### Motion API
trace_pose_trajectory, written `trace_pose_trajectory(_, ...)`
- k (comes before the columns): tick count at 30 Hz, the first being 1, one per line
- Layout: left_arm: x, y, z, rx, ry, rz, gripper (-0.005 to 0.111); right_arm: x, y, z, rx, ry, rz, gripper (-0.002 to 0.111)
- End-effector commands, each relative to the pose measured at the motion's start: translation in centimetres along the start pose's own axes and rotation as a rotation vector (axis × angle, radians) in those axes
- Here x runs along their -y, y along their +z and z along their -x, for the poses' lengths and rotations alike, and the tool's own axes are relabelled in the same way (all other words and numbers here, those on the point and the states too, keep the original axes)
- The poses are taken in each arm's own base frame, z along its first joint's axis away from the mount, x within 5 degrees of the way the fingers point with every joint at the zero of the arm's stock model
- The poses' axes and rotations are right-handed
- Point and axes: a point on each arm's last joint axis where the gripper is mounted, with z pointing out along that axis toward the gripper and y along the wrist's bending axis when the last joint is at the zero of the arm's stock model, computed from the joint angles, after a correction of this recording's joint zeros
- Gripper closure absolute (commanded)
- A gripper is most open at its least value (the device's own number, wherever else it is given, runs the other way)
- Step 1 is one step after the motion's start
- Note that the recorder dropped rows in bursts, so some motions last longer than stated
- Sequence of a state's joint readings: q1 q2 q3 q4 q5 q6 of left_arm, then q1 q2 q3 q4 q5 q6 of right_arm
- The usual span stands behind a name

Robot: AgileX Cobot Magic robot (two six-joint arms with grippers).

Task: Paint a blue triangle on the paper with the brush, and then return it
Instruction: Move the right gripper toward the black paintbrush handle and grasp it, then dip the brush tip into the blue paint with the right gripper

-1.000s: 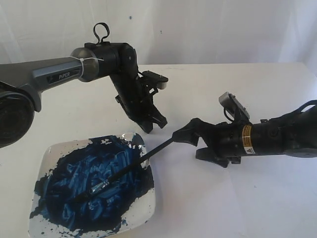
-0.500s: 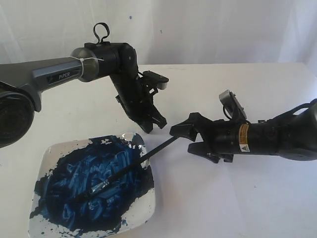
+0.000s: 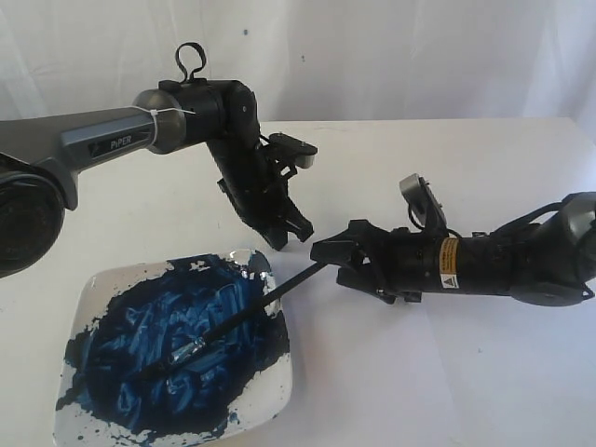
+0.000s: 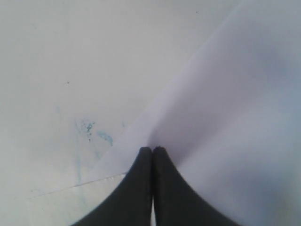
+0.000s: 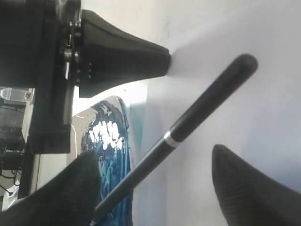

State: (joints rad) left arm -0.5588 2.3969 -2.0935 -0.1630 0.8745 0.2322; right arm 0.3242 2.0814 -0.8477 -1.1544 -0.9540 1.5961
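The brush (image 3: 244, 315) lies with its bristles in the dark blue paint, and its black handle slants up over the plate's rim. In the right wrist view the handle (image 5: 197, 110) with its pale band passes between my right gripper's fingers. My right gripper (image 3: 333, 264) (image 5: 160, 183) is open around the handle's free end, not touching it. My left gripper (image 3: 291, 235) (image 4: 152, 149) is shut, its tips down on the edge of the paper (image 4: 235, 117) (image 5: 249, 117) (image 3: 372, 363). No blue triangle shows on the paper.
A white square plate (image 3: 88, 289) smeared with dark blue paint (image 3: 177, 326) sits at the front left, next to the paper. Faint blue smudges (image 4: 94, 132) mark the tabletop beside the paper's edge. A white wall stands behind the table.
My right gripper has moved left toward the brush, and the handle's end now lies between its open fingers. The left arm and the brush have not moved.
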Motion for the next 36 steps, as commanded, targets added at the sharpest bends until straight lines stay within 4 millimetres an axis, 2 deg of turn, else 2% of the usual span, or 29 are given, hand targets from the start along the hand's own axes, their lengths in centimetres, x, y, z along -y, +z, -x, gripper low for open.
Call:
trace_pose_trajectory(1, 0.1, 0.3, -0.1, -0.011, 0.005, -0.009, 0.107, 0.1, 0.0, 0.3, 0.002, -0.036, 0.001, 0.046)
trace_pose_trajectory(12, 0.1, 0.3, -0.1, -0.011, 0.005, -0.009, 0.107, -2.1, 3.2, 0.0, -0.047, -0.144, -0.062, 0.046)
trace_pose_trajectory(19, 0.1, 0.3, -0.1, -0.011, 0.005, -0.009, 0.107, -1.9, 3.4, 0.0, -0.041, -0.13, -0.095, 0.046)
trace_pose_trajectory(31, 0.1, 0.3, -0.1, -0.009, 0.005, -0.008, 0.107, -1.7, 3.4, 0.2, -0.025, -0.118, -0.126, 0.071)
trace_pose_trajectory(36, 0.1, 0.3, -0.1, -0.009, 0.005, -0.008, 0.107, -1.7, 3.4, 0.4, 0.002, -0.092, -0.124, 0.075)
